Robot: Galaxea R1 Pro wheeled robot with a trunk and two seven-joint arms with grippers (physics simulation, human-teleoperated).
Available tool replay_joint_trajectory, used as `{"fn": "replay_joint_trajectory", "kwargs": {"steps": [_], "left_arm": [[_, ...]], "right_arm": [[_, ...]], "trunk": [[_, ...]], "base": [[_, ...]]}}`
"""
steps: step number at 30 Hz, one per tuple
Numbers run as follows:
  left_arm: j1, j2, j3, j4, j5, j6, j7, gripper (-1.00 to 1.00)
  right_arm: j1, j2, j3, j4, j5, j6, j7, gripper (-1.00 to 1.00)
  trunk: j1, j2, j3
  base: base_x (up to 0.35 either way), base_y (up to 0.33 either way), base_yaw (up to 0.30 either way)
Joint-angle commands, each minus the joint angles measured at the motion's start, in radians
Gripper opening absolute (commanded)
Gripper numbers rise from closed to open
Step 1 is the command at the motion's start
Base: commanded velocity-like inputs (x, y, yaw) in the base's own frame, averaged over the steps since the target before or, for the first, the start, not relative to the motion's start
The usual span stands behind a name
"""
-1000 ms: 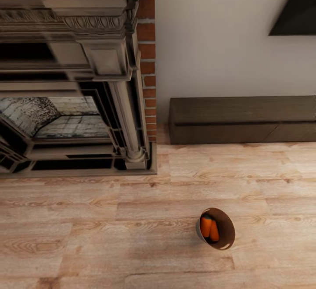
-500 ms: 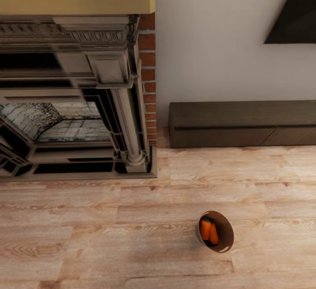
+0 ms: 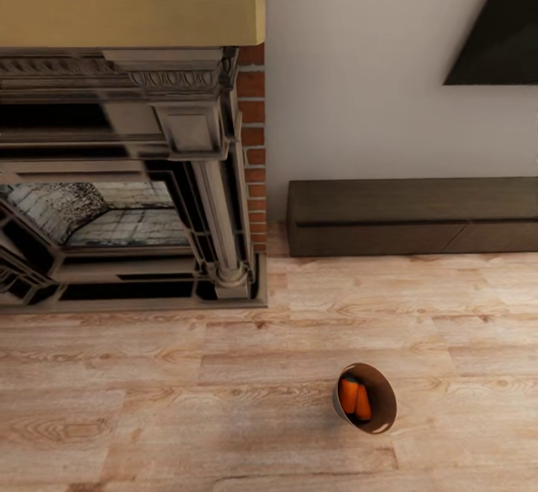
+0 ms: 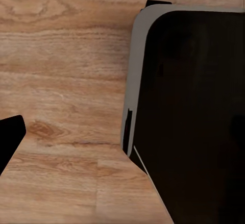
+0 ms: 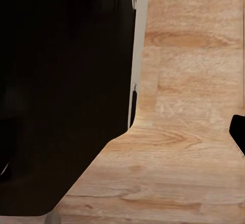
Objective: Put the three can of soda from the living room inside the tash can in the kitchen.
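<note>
The tash can, light grey outside and coppery brown inside, stands on the wood floor of the living room, lower right of centre in the head view. Two orange cans of soda stand side by side inside it. In the left wrist view a dark fingertip of my left gripper shows at the frame's edge over bare floor. The right wrist view shows a dark fingertip of my right gripper in the same way. Nothing sits between the fingers of either.
The dark fireplace with its brick flank and yellow mantel fills the left. A low dark cabinet runs along the white wall at the right, under a black screen. My own dark body shows in both wrist views.
The whole head picture has slid downward, so more mantel and brick show at the top: the camera moved. The tash can and its cans look slightly smaller and have not shifted on the floor.
</note>
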Motion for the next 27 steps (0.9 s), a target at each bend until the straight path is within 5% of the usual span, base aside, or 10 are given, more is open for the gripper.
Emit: {"fn": "replay_joint_trajectory", "kwargs": {"steps": [1,27], "left_arm": [[0.0,-0.001,0.0,0.0,0.0,0.0,0.0,1.0],[-0.002,-0.01,0.0,0.001,-0.006,0.003,0.001,1.0]], "right_arm": [[0.0,0.0,0.0,-0.002,0.0,-0.001,0.0,1.0],[0.008,0.003,-0.002,0.012,-0.008,-0.001,-0.006,1.0]], "trunk": [[0.0,0.0,0.0],[0.0,0.0,0.001]], "base": [[0.0,0.0,0.0],[0.0,0.0,0.0]]}}
